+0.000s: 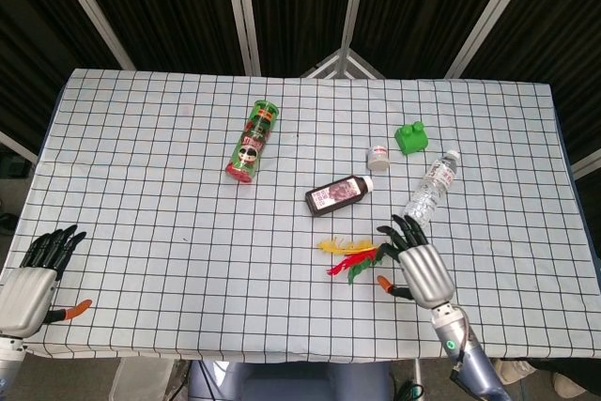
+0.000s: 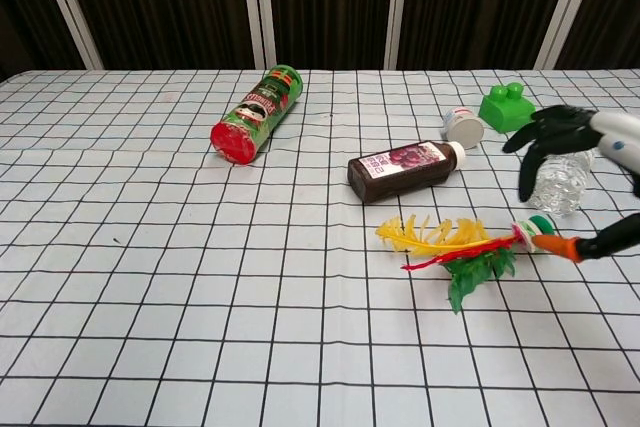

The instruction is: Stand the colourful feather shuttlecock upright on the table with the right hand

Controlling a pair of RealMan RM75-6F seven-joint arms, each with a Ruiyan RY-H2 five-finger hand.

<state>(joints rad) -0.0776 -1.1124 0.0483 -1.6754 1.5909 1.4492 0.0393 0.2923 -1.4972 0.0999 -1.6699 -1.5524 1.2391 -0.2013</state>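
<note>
The colourful feather shuttlecock (image 1: 355, 255) lies on its side on the checked tablecloth, with yellow, red and green feathers (image 2: 450, 245) pointing left and its green-capped base (image 2: 538, 228) pointing right. My right hand (image 1: 418, 265) hovers over the base end with its fingers (image 2: 548, 137) spread and nothing in it. Its orange-tipped thumb (image 2: 562, 245) sits just beside the base in the chest view. In the head view the hand hides the base. My left hand (image 1: 33, 279) rests open at the table's front left corner, far from the shuttlecock.
A clear water bottle (image 1: 432, 185) lies just behind my right hand. A dark juice bottle (image 1: 338, 194) lies behind the feathers. Further back are a small white jar (image 1: 377, 157), a green block (image 1: 410, 136) and a green crisp can (image 1: 252, 143) on its side.
</note>
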